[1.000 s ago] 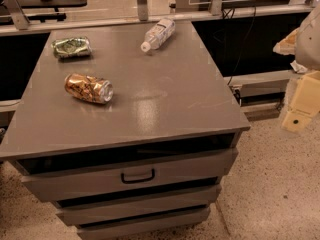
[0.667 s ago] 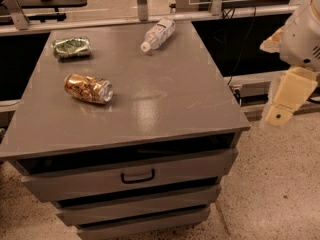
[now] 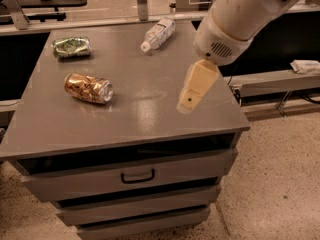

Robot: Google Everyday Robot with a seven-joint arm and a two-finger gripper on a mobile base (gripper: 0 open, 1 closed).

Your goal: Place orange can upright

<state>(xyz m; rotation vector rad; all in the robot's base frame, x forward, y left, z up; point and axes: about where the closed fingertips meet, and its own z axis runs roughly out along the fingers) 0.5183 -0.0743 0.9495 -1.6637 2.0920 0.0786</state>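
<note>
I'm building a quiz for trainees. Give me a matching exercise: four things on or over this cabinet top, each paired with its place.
1. orange can
2. green can
3. plastic bottle
4. gripper

A. above the right side of the cabinet top
B. back left corner
C. left side, nearer the front, lying down
D. back edge, near the middle

Pairs: 1-C, 2-B, 3-D, 4-A
</note>
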